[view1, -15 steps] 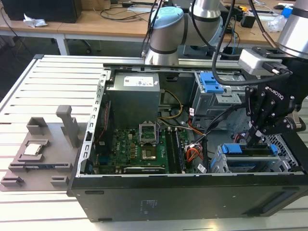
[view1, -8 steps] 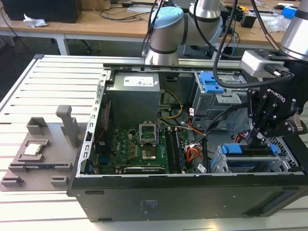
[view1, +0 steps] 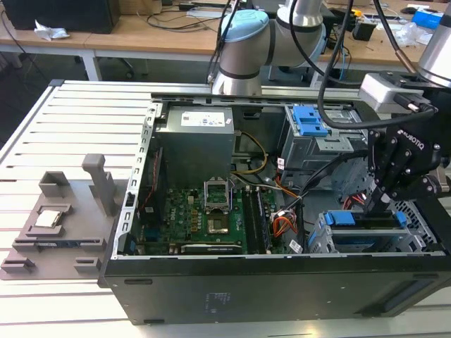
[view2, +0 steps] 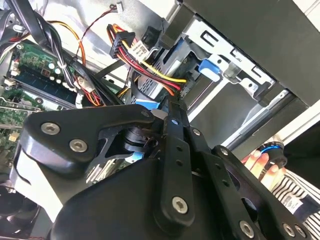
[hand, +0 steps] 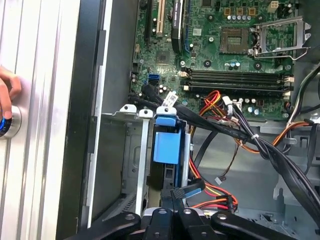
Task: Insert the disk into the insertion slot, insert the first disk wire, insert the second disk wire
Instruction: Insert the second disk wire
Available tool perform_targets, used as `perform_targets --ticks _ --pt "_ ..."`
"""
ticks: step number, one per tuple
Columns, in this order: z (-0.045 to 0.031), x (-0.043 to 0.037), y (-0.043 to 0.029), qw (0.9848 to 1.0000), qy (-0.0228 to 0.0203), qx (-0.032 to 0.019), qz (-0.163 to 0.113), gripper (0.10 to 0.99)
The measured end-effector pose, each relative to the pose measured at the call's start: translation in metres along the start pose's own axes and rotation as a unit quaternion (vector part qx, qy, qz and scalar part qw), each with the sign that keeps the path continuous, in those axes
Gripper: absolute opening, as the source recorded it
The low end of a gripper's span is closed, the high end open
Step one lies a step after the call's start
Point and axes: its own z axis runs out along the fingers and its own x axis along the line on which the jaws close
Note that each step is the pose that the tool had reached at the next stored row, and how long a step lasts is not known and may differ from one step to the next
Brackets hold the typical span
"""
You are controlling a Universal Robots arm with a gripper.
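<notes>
The disk (view1: 363,238) sits inside the insertion slot (view1: 318,239), a silvery cage at the case's corner on the exterior view's right. Its blue caddy tab (hand: 167,145) faces the motherboard. My gripper (view1: 377,208) hangs straight over the cage. In the first wrist view my gripper (hand: 173,194) is shut, its fingertips right at the disk. In the second wrist view the fingers (view2: 175,117) stand pressed together near the blue of the disk's caddy. A black plug with yellow, red and black wires (view2: 122,42) hangs loose nearby.
Bundles of black, orange and red cables (hand: 250,137) cross between the cage and the motherboard (hand: 235,45). A bigger grey bay with blue latches (view1: 310,120) stands behind. A person's hand (hand: 7,92) rests by a blue-ringed button (hand: 6,124) on the slatted table. A grey fixture (view1: 60,225) lies at the exterior view's left.
</notes>
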Motion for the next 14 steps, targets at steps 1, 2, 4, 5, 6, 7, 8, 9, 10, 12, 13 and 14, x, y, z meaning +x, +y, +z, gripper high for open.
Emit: perform_targets --ticks 1,2,4,5,6,7,8,9,10,12,13,14 --pt "-0.0014 0.0002 0.0001 1.0 -0.0002 0.0001 0.0 0.106" --pt "-0.0031 0.0005 0.0002 1.0 0.0001 0.0 0.001 0.106" --pt "-0.0032 0.001 0.0003 1.0 -0.0001 -0.0003 0.002 0.106" --pt "-0.0019 0.0009 0.0003 1.0 -0.0008 -0.0013 0.008 0.106" --pt "-0.0009 0.0008 0.0002 0.9999 -0.0012 -0.0022 0.012 0.106" --pt "-0.0002 0.0007 0.0001 0.9999 -0.0015 -0.0026 0.014 0.106" --pt "0.0 0.0007 0.0001 0.9999 -0.0015 -0.0027 0.015 0.106" --pt "0.0002 0.0007 -0.0002 0.9999 -0.0016 -0.0028 0.015 0.106" --pt "0.0006 0.0006 -0.0005 0.9999 -0.0018 -0.0028 0.015 0.106" --pt "0.0014 0.0006 -0.0006 0.9999 -0.0021 -0.003 0.017 0.106" --pt "0.0018 0.0012 -0.0006 0.9998 -0.0024 -0.0032 0.018 0.106" --pt "0.0023 0.0019 -0.0005 0.9998 -0.0029 -0.0034 0.019 0.106"
